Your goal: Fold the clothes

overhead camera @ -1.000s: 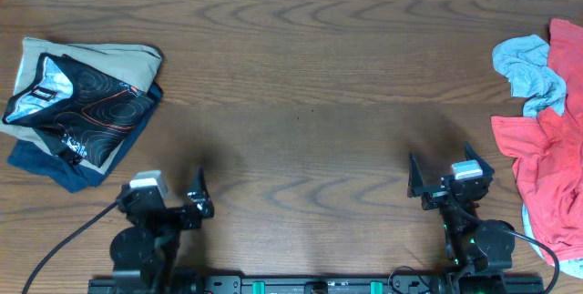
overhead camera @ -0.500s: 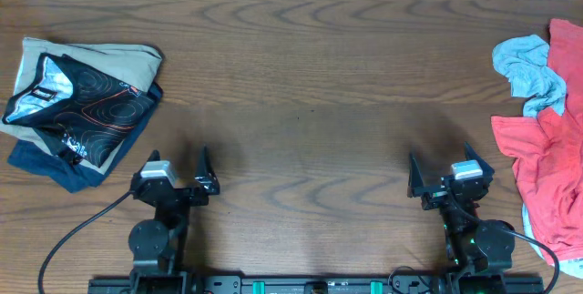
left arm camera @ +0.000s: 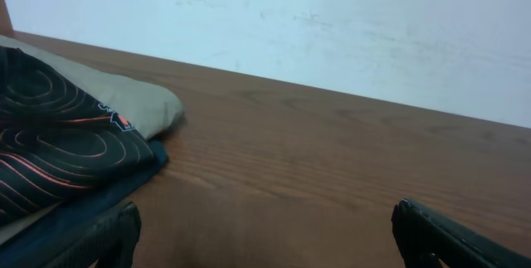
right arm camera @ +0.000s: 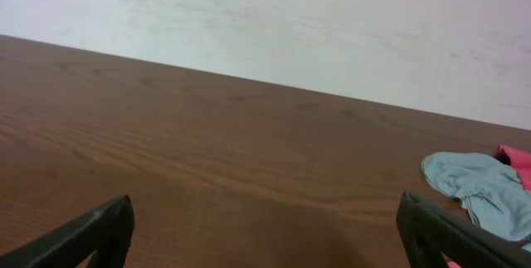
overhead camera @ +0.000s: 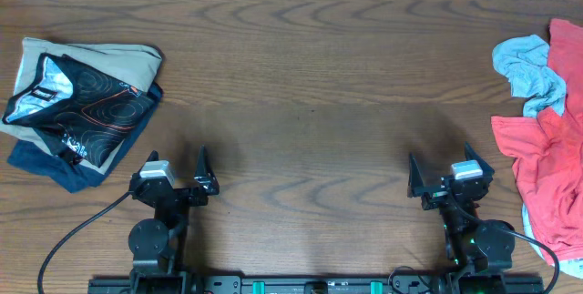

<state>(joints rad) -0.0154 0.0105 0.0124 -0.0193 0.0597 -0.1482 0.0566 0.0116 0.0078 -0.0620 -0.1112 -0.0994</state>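
The clothes, a black jersey (overhead camera: 77,103) with thin orange contour lines, lie folded at the table's far left, on top of a beige and a navy garment. The left wrist view shows the jersey (left arm camera: 50,148) at its left edge. My left gripper (overhead camera: 175,162) hovers near the front edge, to the right of that stack and apart from it. It is open and holds nothing (left arm camera: 267,235). At the front right, my right gripper (overhead camera: 444,167) is also open and holds nothing (right arm camera: 265,233) over bare wood.
A beige garment (overhead camera: 100,57) and a navy one (overhead camera: 55,167) lie under the jersey. A pile of red clothes (overhead camera: 547,167) and a grey-blue garment (overhead camera: 528,71) sit at the right edge. A white wall (right arm camera: 265,19) rises behind the table's far edge.
The left arm shifted a little forward and turned to face forward, then held still. The right arm and all garments stayed put.
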